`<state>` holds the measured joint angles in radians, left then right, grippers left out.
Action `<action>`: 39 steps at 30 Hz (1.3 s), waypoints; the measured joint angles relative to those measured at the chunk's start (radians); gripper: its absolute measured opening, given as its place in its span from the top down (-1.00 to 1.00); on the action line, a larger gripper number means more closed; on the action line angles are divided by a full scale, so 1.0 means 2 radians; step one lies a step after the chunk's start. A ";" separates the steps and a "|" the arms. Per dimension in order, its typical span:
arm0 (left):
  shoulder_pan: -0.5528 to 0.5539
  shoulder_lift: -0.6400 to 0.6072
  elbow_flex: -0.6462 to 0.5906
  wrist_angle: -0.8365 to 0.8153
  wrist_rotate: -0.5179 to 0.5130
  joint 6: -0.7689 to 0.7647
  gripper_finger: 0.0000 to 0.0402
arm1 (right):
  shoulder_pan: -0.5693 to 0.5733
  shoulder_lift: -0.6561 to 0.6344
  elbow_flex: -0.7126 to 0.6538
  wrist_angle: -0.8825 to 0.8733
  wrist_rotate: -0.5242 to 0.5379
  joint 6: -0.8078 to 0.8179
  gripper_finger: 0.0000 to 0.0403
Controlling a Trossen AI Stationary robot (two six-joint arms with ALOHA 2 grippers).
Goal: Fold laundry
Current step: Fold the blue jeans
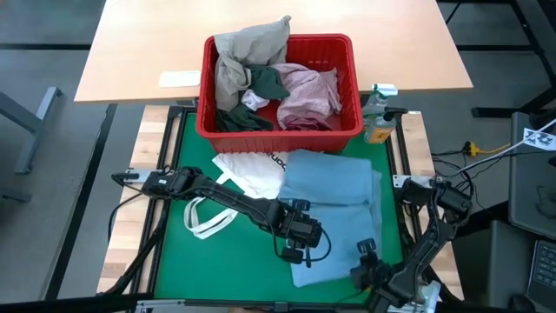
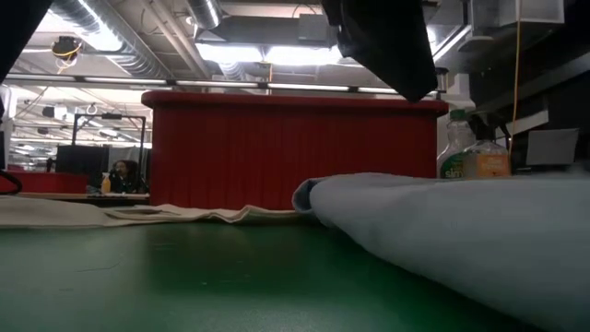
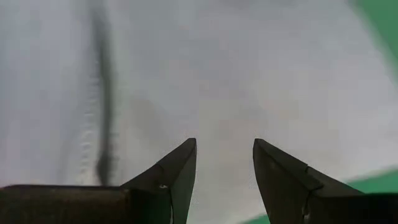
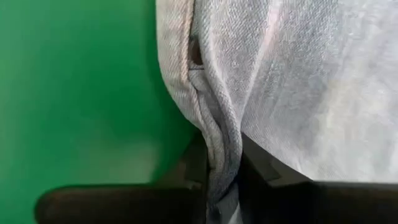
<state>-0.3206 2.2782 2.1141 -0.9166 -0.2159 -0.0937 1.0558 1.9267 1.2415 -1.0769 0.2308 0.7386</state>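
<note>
The basket [image 1: 278, 87] stands at the mat's [image 1: 234, 252] far edge, with several garments [image 1: 269, 78] in it. In front of the basket lies a spread garment [image 1: 334, 200]; a tote bag [image 1: 248, 174] lies left of that garment, and a bottle [image 1: 378, 117] stands right of the basket.

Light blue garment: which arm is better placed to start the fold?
Right. Its tool is already pinched on the light blue garment's edge; the left tool hovers open over the cloth, gripping nothing.

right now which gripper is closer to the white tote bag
Left. The left gripper hangs open over the light blue garment, just front of the tote bag. The right gripper pinches that garment's front edge, farther off.
</note>
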 joint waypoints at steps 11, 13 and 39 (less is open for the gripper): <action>-0.009 0.000 0.016 -0.035 0.054 -0.001 0.24 | -0.006 -0.002 0.003 -0.030 -0.007 -0.047 0.62; -0.008 0.000 0.016 -0.056 0.054 0.001 0.24 | -0.006 -0.002 0.003 -0.039 -0.018 -0.047 0.67; -0.040 0.000 0.016 -0.099 0.043 0.039 0.24 | -0.096 -0.144 0.004 -0.036 -0.063 -0.029 0.76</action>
<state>-0.4014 2.2787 2.1456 -1.1152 -0.1293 -0.0154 0.8644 1.6387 1.2487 -1.1497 0.1040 0.6807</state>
